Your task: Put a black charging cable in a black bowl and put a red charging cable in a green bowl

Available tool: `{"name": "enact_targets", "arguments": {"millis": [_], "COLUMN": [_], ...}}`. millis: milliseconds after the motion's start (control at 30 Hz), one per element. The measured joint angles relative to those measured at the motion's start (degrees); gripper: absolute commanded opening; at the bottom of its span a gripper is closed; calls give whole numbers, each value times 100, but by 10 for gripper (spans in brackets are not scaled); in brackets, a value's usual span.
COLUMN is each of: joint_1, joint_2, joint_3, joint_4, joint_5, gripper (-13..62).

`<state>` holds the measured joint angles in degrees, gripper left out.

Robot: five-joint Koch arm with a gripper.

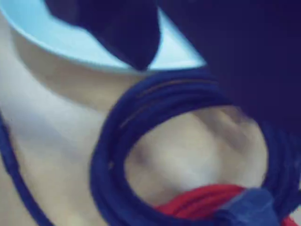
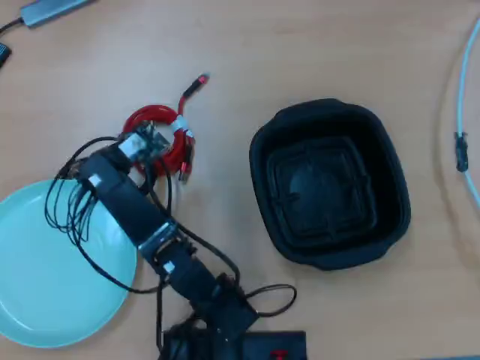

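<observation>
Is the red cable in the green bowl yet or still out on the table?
Out. In the overhead view the red cable lies coiled on the table, beside the green bowl, not in it.

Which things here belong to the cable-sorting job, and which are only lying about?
Job: red cable, black tub, green dish. The black cable is part of it too.
Lying about: grey adapter, light blue cable.

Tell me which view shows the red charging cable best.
The overhead view: the red charging cable shows as a round coil with its white tie and one plug end sticking out, partly under the arm. The wrist view is blurred and catches only a red strip at the bottom edge.
</observation>
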<state>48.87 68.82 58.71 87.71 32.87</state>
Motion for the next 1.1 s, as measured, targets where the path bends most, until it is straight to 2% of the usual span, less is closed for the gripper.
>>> {"name": "enact_targets", "arguments": {"millis": [400, 733, 767, 833, 933, 967, 1100], "joint_1": [527, 668, 668, 668, 721, 721, 721], "joint_2": [-896, -1424, -1433, -1459, -1468, -1459, -1468], "joint_3": [-993, -1028, -1028, -1028, -1037, -1072, -1204], "joint_4": [0, -9, 0, 0, -79, -79, -44], "joint_5": [738, 729, 729, 729, 747, 747, 782], "gripper": [381, 369, 348, 260, 48, 3, 8]}}
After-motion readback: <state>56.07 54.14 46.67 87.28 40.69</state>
